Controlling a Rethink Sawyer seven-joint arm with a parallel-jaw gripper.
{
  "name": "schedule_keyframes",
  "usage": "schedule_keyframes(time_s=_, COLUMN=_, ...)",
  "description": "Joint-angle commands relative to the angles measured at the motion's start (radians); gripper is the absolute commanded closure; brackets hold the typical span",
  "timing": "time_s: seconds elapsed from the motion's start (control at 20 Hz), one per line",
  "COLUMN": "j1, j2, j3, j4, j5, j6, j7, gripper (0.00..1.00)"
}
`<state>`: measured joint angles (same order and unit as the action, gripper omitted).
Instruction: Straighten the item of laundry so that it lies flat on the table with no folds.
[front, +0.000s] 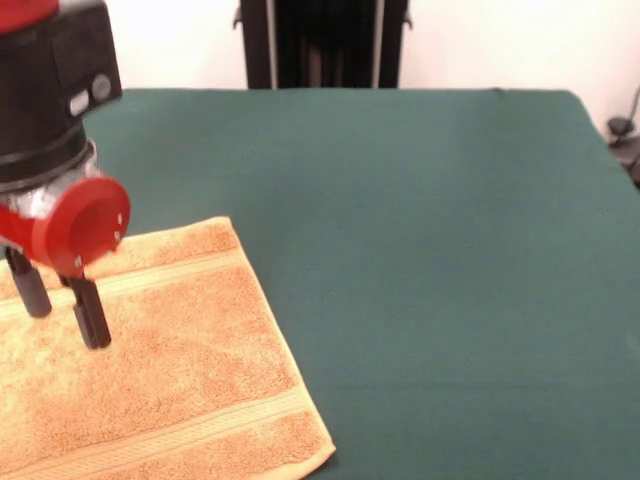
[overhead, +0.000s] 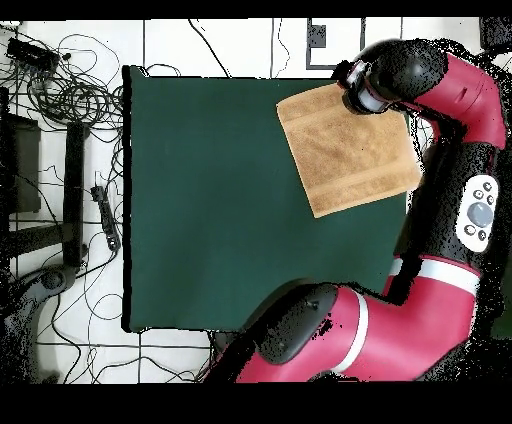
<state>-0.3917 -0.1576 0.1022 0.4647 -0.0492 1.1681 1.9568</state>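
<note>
The table (front: 420, 200) is a broad spread of dark green cloth, nearly all of it bare. My towel (front: 170, 370) lies at the near left corner of the front view, golden-orange terry, and from above it looks spread out, a rough square turned slightly askew near the table's edge. I see no fold in the part that shows; my arm hides one corner from above, so I cannot vouch for that bit.

I judge the towel light, limp and grippy on the felt: it will drape and bunch if dragged from the middle. An edge or corner is where I would pinch it, preferably by one of the flat woven bands (front: 180, 425), which should be thinner and firmer than the pile.

My gripper (front: 60, 305) hangs over the towel's far left part, near the other band, fingers (front: 92, 315) spread apart and holding nothing. The tips do not touch the cloth.
</note>
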Motion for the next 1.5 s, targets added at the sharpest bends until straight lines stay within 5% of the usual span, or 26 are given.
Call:
schedule_keyframes(time_s=0.05, j1=0.026, j2=0.177, j3=0.151, j4=-0.068, j5=-0.057, j6=0.041, j7=-0.332, gripper=0.00)
schedule_keyframes(time_s=0.85, j1=0.030, j2=0.198, j3=0.151, j4=-0.124, j5=-0.035, j6=0.092, j7=-0.335, gripper=0.00)
schedule_keyframes(time_s=1.3, j1=0.026, j2=0.089, j3=0.125, j4=-0.015, j5=0.006, j6=0.112, j7=-0.305, gripper=0.00)
schedule_keyframes(time_s=1.5, j1=0.028, j2=-0.066, j3=0.089, j4=0.146, j5=0.037, j6=0.113, j7=-0.256, gripper=0.00)
